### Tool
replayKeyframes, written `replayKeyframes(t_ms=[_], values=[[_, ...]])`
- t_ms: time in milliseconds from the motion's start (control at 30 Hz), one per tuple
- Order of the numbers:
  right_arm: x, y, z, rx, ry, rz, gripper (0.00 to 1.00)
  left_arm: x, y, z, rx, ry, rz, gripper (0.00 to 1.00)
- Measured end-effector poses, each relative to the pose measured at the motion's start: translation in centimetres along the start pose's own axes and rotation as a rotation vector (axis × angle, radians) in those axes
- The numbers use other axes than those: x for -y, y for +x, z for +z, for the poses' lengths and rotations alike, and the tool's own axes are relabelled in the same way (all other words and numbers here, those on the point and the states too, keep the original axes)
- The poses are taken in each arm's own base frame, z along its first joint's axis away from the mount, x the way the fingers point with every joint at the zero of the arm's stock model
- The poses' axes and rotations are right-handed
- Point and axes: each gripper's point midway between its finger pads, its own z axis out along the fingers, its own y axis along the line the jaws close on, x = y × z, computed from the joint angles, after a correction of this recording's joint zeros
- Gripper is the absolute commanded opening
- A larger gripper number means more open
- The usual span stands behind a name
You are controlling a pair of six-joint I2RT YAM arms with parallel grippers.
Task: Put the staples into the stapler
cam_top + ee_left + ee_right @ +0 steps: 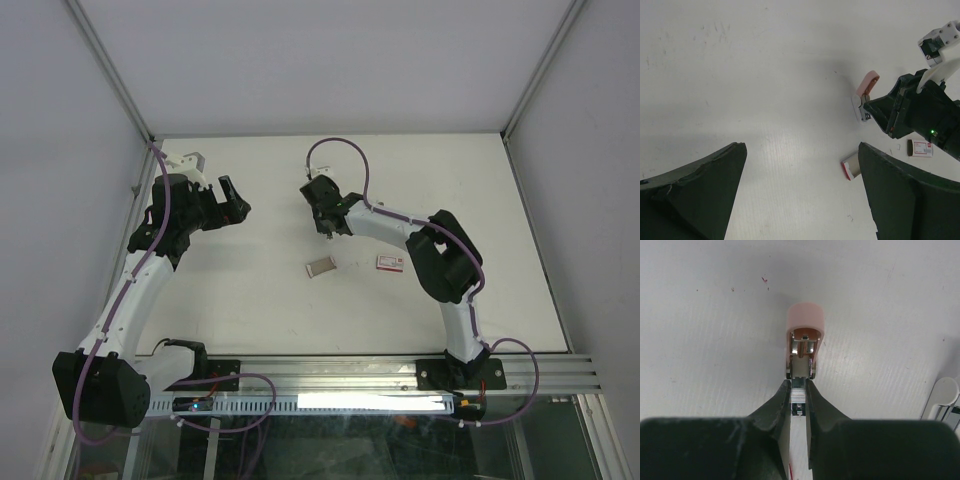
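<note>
The pink stapler (805, 322) lies opened on the white table, lid swung up, metal magazine (801, 367) bare. My right gripper (799, 385) points down at it, shut on a ribbed silver staple strip (798, 394) held at the magazine's end. The left wrist view shows the stapler (869, 84) at that gripper (870, 107). The staples box (390, 263), white with a red mark, lies on the table right of centre, also seen in the left wrist view (921, 148). My left gripper (238, 202) hangs open and empty above the table at the left (800, 147).
A second small box with a red edge (321, 266) lies left of the staples box, next to my left gripper's right finger in the wrist view (851, 168). A white rounded piece with metal (941, 399) shows at the right wrist view's edge. Walls enclose the table (250, 320).
</note>
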Motion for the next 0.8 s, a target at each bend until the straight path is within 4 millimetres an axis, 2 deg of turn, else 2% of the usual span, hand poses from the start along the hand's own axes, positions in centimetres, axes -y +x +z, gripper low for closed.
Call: replayKeyframes(t_ms=[800], values=[[0.28, 0.89, 0.31, -0.021, -0.002, -0.003, 0.15, 0.02, 0.01, 0.0, 0.0, 0.001, 0.0, 0.99]])
